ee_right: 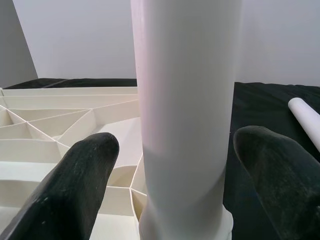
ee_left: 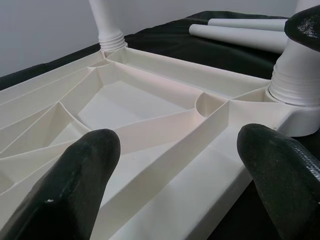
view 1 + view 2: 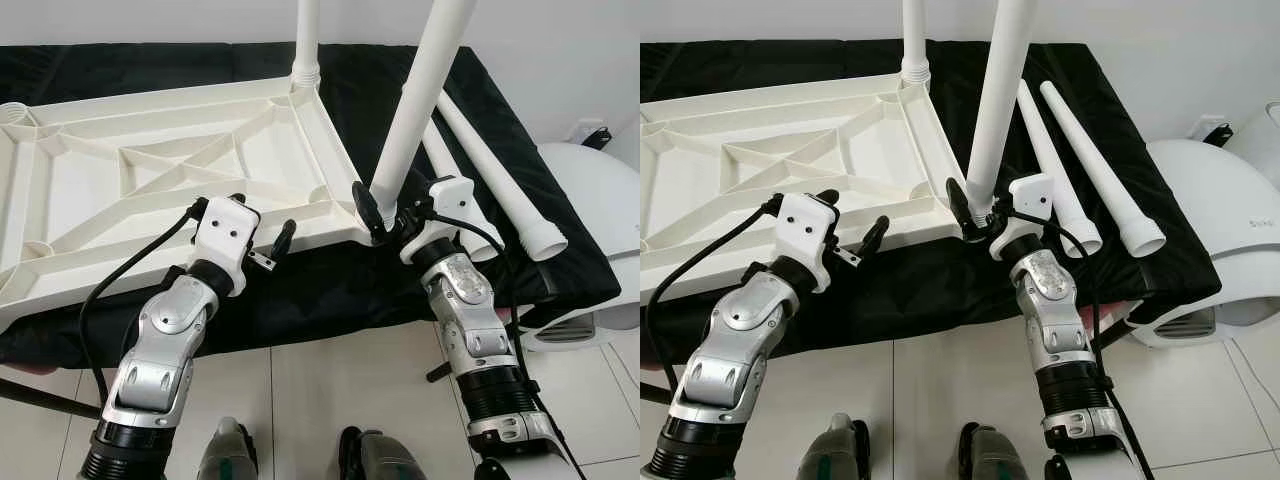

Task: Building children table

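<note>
Two white legs already stand upright in the upturned white tabletop [image 3: 150,170], which lies ribbed side up on a black cloth [image 3: 330,285]: a far leg [image 3: 307,40] at the back corner and a near leg [image 3: 420,100] at the front right corner. The right gripper [image 3: 385,212] has its fingers spread around the near leg's base, seemingly without touching it. The left gripper [image 3: 262,228] hovers open over the tabletop's front edge. Two spare legs [image 3: 1095,160] lie on the cloth just right of the tabletop
</note>
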Robot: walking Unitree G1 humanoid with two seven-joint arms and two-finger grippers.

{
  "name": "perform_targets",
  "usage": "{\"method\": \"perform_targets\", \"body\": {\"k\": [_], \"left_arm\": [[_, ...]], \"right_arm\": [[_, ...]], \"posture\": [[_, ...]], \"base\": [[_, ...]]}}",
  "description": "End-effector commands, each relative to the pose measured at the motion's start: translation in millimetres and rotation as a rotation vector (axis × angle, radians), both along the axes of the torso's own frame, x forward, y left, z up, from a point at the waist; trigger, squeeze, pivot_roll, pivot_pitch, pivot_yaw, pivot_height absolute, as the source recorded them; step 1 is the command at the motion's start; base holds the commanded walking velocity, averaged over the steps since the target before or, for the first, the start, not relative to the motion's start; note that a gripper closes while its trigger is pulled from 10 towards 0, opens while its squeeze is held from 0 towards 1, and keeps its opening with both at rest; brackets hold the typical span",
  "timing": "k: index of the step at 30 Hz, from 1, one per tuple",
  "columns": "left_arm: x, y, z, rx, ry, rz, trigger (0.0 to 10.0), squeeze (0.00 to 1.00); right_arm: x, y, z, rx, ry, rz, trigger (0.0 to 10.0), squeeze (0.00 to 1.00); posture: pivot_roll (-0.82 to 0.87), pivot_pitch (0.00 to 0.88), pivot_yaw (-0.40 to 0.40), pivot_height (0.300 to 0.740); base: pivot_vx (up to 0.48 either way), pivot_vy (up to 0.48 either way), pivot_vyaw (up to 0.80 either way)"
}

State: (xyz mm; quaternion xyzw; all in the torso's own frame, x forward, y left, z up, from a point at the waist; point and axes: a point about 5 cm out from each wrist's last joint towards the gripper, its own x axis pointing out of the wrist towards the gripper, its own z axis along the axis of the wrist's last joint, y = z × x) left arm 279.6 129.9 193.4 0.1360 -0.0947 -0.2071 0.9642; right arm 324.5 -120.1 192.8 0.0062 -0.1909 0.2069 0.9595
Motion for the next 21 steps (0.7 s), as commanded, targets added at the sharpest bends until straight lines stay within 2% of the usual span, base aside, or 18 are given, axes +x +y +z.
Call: {"method": "perform_targets", "body": {"k": [1,8,9,15,21], "left_arm": [[-1.8,-3.7,-2.7,0.008,0.020,-0.050,10.0,0.00],[-1.1,-3.9,-2.3,0.006,0.021,-0.049,10.0,0.00],[-0.6,-3.7,-0.6,0.010,0.019,-0.050,10.0,0.00],[2.3,1.1,2.3,0.007,0.018,-0.042,10.0,0.00],[3.7,3.2,6.1,0.031,0.015,-0.059,10.0,0.00]], "right_arm": [[-0.7,-0.7,-0.1,-0.007,-0.005,-0.001,10.0,0.00],[0.9,-0.5,1.0,-0.005,-0.007,-0.005,10.0,0.00],[1.9,-0.9,2.8,0.002,-0.011,-0.010,10.0,0.00],[3.5,-0.3,2.4,0.003,-0.007,-0.012,10.0,0.00],[6.3,0.2,6.9,0.006,-0.013,-0.008,10.0,0.00]], "posture": [[0.05,0.141,-0.029,0.740],[0.05,0.147,-0.024,0.740],[0.06,0.183,-0.020,0.740],[0.06,0.173,-0.017,0.740],[0.07,0.203,-0.014,0.740]], "base": [[0.000,0.000,0.00],[0.000,0.000,0.00],[0.000,0.000,0.00],[0.000,0.000,0.00],[0.000,0.000,0.00]]}}
